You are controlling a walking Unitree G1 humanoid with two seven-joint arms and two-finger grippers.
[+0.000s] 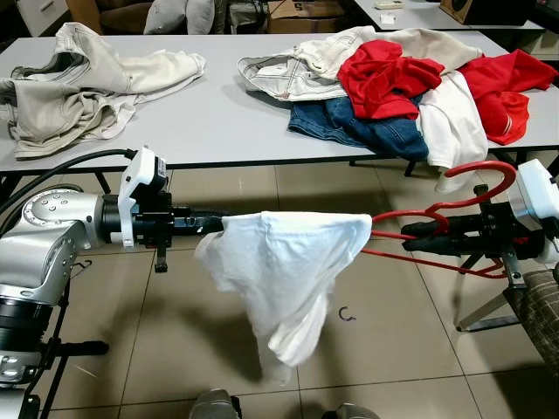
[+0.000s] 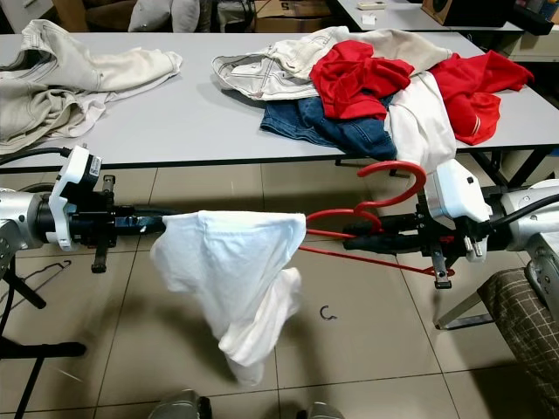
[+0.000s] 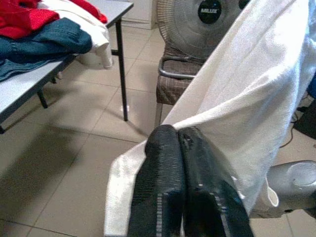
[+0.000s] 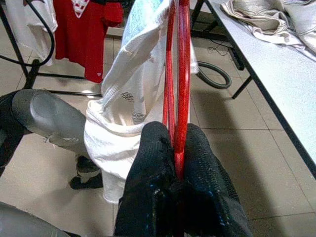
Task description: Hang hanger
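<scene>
Item: red hanger, being held level in mid-air above the tiled floor, in front of the near edge of the grey table, its hook curving up beside the right wrist. The right gripper is clamping the hanger's wires between its closed fingers, the red wires running out from the fingers into the cloth. Item: white T-shirt, draping over the hanger's far end and sagging toward the floor between the two arms; the hanger's end is sitting inside the garment. The left gripper is pinching the shirt's opposite edge, its fingers pressing together on the fabric and keeping it stretched against the hanger. Step in hand, as judged: the dressing of the hanger appears partly done, the shirt hanging bunched to one side rather than squared on the shoulders; the hanging itself is not yet begun. The next move is probably calling for the shirt to be seated evenly, then for the hook to be carried to a rail. A garment rack with a red shirt is showing in the right wrist view. Other stock: beige garments lying at the table's left end; red, white and denim clothes piling toward its right end.
</scene>
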